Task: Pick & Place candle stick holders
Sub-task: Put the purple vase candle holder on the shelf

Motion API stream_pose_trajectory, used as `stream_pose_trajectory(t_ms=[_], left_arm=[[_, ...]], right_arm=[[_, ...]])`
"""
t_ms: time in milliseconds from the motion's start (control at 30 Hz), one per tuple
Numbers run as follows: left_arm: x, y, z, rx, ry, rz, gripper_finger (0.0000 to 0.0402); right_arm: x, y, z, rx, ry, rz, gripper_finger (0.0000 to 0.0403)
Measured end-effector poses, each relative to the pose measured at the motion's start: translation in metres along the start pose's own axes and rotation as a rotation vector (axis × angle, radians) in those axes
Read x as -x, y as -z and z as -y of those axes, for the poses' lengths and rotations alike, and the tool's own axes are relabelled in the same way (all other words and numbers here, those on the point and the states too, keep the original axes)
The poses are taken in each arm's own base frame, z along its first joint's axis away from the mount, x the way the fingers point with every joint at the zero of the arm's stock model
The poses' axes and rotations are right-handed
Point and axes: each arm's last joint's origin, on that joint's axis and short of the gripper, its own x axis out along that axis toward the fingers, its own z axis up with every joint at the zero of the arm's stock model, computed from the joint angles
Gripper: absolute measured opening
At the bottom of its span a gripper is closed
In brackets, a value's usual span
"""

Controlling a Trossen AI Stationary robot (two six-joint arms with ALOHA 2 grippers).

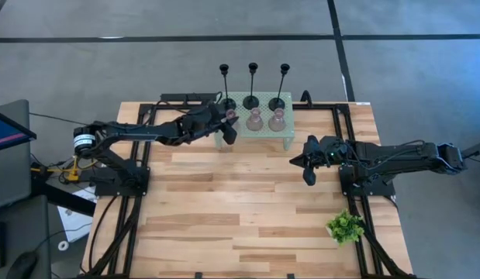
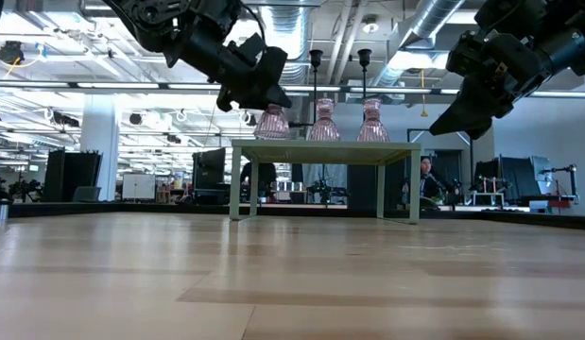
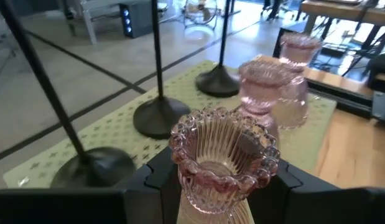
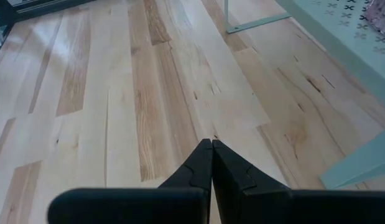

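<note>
Three slim black candle stick holders (image 1: 253, 84) stand in the far row on the mint-green mesh shelf (image 1: 259, 138). Three pink glass holders stand in the near row. My left gripper (image 1: 228, 124) is shut on the leftmost pink holder (image 3: 222, 146) at the shelf's left end. The other two pink holders (image 3: 265, 84) (image 3: 298, 50) stand beyond it on their bases. My right gripper (image 1: 308, 170) is shut and empty. It hovers above the table, right of the shelf, and also shows in the right wrist view (image 4: 212, 146). My left gripper pinches the pink holder's ribbed upper body (image 3: 180, 180), just under its beaded rim, between its two fingers (image 3: 158, 177). The fingers come from the table's left, slanting down. The holder is upright, and its flared base (image 2: 271, 127) is level with the shelf top. I cannot tell whether it rests there.
A small green plant (image 1: 346, 226) sits at the table's near right. The shelf stands on thin legs (image 2: 237, 184) at the table's far middle. Bare wooden table (image 1: 240, 201) lies in front of it. The black stems' bases (image 3: 158, 118) stand close behind the held holder.
</note>
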Motion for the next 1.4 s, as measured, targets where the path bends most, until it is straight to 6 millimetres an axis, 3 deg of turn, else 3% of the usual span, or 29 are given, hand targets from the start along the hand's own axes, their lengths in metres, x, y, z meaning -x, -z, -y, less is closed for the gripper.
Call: stream_pose_trajectory(t_ms=[867, 1400], left_arm=[[-0.0087, 0.01, 0.0005, 0.036, -0.048, -0.029, 0.014], [-0.0088, 0.0091, 0.0006, 0.035, -0.048, -0.02, 0.0166]], right_arm=[[0.0, -0.0001, 0.0, 0.0, 0.0, 0.0, 0.0], [0.0, 0.0, 0.0, 0.0, 0.0, 0.0, 0.0]])
